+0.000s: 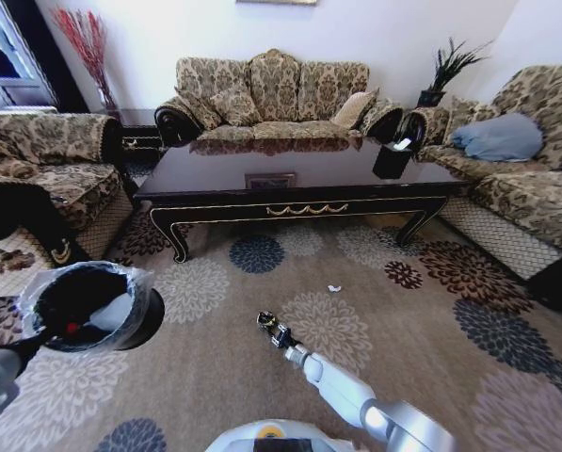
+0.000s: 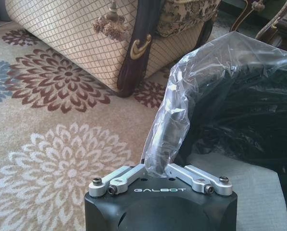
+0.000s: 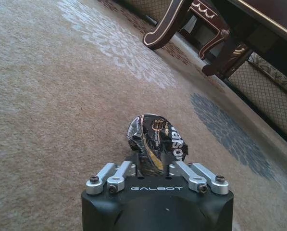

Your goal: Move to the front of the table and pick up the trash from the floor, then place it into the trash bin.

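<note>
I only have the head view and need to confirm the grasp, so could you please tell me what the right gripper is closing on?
Observer: The right gripper is closing its jaws on a crumpled dark wrapper with white lettering.
Operator: Thank you. How exactly does the left gripper hold the trash bin?
Observer: Its jaws pinch the bin's rim through the clear bag liner, one inside and one outside.
</note>
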Motion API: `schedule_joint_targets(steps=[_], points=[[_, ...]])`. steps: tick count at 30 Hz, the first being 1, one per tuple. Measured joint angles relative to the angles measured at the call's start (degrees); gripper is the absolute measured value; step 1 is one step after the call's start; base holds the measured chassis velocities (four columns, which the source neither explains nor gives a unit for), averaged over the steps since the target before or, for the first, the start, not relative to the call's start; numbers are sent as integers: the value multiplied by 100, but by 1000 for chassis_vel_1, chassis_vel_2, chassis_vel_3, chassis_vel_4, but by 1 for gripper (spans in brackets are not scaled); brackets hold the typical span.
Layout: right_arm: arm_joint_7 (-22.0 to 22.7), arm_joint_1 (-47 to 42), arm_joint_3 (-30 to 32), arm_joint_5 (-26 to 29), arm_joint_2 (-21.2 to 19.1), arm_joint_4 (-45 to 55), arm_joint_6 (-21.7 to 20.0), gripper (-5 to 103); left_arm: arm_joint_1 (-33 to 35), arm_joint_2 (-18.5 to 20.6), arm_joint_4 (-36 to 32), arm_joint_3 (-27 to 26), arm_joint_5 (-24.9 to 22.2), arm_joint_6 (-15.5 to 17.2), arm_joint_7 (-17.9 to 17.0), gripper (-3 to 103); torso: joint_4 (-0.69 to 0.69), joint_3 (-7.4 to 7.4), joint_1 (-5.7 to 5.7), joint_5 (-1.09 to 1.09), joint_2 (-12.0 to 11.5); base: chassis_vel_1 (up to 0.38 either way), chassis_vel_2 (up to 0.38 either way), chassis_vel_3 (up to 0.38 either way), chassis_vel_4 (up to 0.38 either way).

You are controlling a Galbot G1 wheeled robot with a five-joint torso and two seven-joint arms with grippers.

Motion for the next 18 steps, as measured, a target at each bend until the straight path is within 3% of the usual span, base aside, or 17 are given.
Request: schedule_joint_targets(steps=[3,7,13,18], points=[[0,-8,9,1,11,-11,-5,21,2,-2,-4,1,1,-6,0,0,0,0,0,0,0,0,0,0,0],[0,-24,26,-3,24,-5,-17,5,12,-19,-26,1,4,-12,0,0,0,0,0,0,0,0,0,0,0],[0,-71,51,12,-14,112,-20,1,14,-41,-51,11,12,-16,-5,0,0,0,0,1,0,0,0,0,0],[-31,-167,92,182,-313,691,-17,1,25,-140,-121,118,59,-17,-13,0,0,0,0,2,0,0,0,0,0]])
